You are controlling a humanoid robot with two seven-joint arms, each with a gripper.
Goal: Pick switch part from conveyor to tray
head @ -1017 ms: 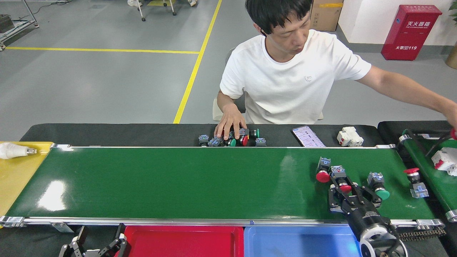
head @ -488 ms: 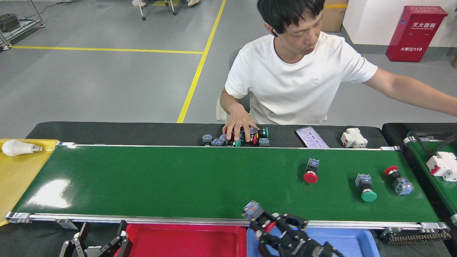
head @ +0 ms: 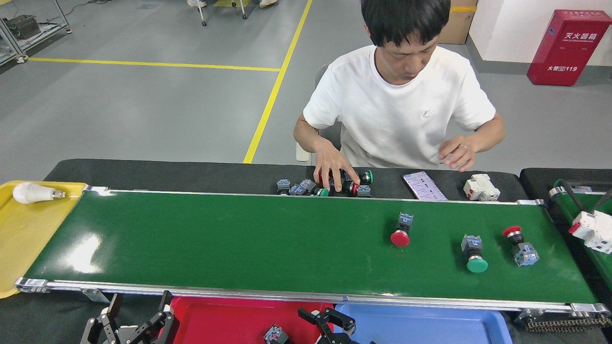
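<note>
Three switch parts ride on the right half of the dark-green conveyor (head: 239, 239): a red-capped one (head: 400, 230), a green-capped one (head: 473, 253) and another red-capped one (head: 520, 246). Below the belt's near frame sit a red tray (head: 229, 317) and a blue tray (head: 430, 327). One more switch part (head: 276, 334) lies in the red tray near its right end. My right gripper (head: 327, 319) hovers open just right of it, over the seam between the two trays, holding nothing. My left gripper (head: 136, 322) rests open at the bottom left, beside the red tray.
A person sits across the belt, one hand (head: 334, 171) on a pile of switch parts on the black table. A phone (head: 424, 185) and white breaker (head: 481, 187) lie nearby. A yellow tray (head: 19, 234) holds a bulb (head: 33, 192). A second belt (head: 581, 210) carries a white part (head: 593, 230).
My right gripper carried a switch part off the belt, down and left to the trays, then opened; the part now lies in the red tray. The person's outstretched arm pulled back.
</note>
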